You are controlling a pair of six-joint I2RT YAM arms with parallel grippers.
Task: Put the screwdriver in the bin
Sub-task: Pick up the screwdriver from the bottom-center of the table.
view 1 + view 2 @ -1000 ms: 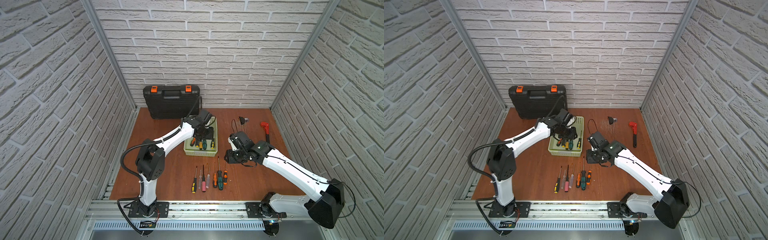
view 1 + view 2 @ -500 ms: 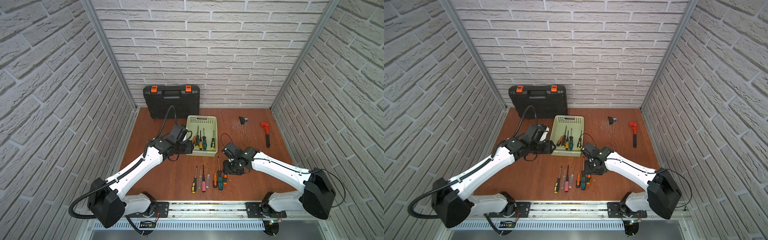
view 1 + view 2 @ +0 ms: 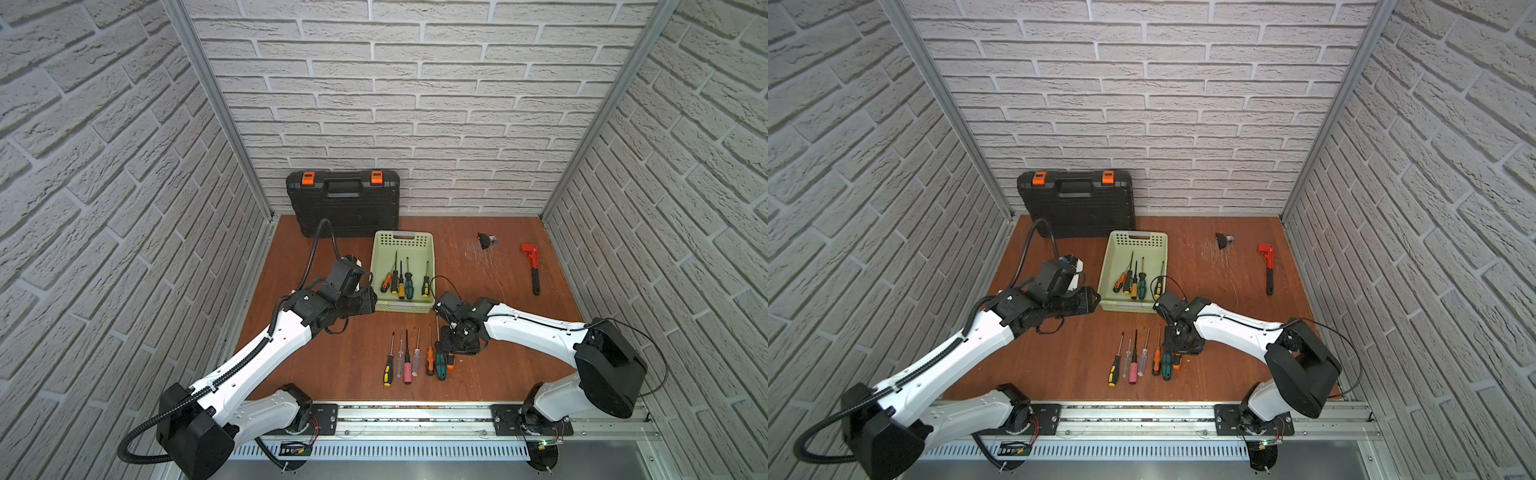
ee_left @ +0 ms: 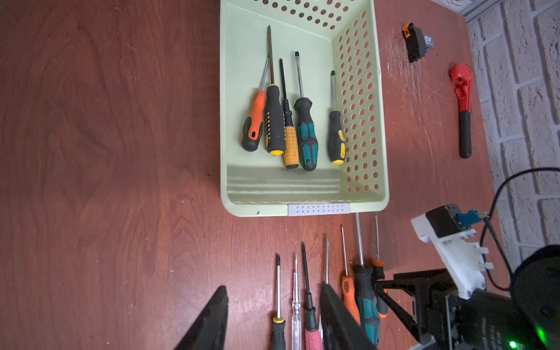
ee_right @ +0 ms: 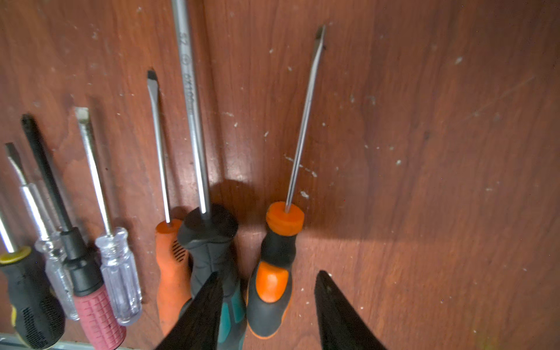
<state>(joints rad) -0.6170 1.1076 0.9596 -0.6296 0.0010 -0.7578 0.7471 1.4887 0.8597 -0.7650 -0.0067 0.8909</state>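
- In both top views, the light green bin (image 3: 402,306) (image 3: 1128,306) sat mid-frame on the brown bench (image 3: 332,365), in front of the black tool case (image 3: 343,203), with five screwdrivers (image 3: 401,284) inside.
- Below it in the frame lay a row of screwdrivers (image 3: 407,361). The right gripper (image 3: 451,347) hung over the row's right end, and the left gripper (image 3: 370,300) hovered just beside the bin's lower-left corner. Jaw widths were unreadable here.
- A red pipe wrench (image 3: 533,266) lay toward the bench's right edge, well apart.
- In the left wrist view, the left gripper (image 4: 274,288) had its jaws about half open, holding nothing.
- In the right wrist view, the right gripper (image 5: 269,272) stood with jaws apart astride the handle of the orange-and-black screwdriver (image 5: 274,281). That tool lay flat on the bench at the row's end, just beside a teal-handled screwdriver (image 5: 209,239). A gap showed between handle and one finger, so nothing was clamped.
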